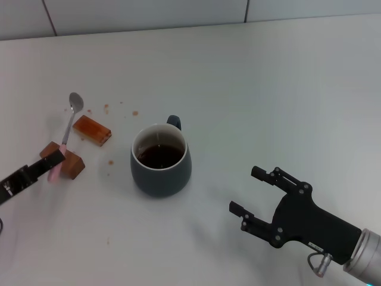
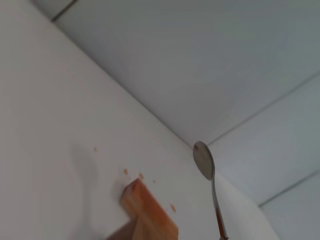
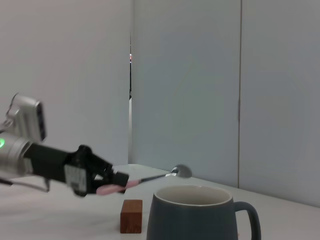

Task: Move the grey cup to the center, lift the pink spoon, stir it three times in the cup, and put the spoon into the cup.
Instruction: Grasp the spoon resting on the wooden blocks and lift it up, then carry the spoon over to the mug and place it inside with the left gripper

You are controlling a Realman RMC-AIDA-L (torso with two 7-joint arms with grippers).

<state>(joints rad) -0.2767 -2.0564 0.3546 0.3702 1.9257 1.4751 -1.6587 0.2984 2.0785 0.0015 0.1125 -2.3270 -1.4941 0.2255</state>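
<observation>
Head view: right gripper (image 1: 253,191) jaws spread wide, gripping nothing, beside the grey cup (image 1: 161,159).
Left gripper (image 1: 52,162): clenched on the pink spoon (image 1: 65,136).
Right wrist view: spoon lifted above a wooden block (image 3: 131,216).

White table (image 1: 286,89), matte, evenly lit, with faint soft shadows. Brown crumbs (image 1: 135,112) scattered on its left part. Pale grey panelled wall (image 3: 185,85) behind, divided by dark vertical seams; one narrow bright gap (image 3: 130,125) between panels.

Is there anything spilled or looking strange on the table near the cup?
Yes. Small reddish-brown crumbs are scattered on the table beyond the wooden blocks, left of the grey cup. No liquid appears spilled around the cup itself.
</observation>
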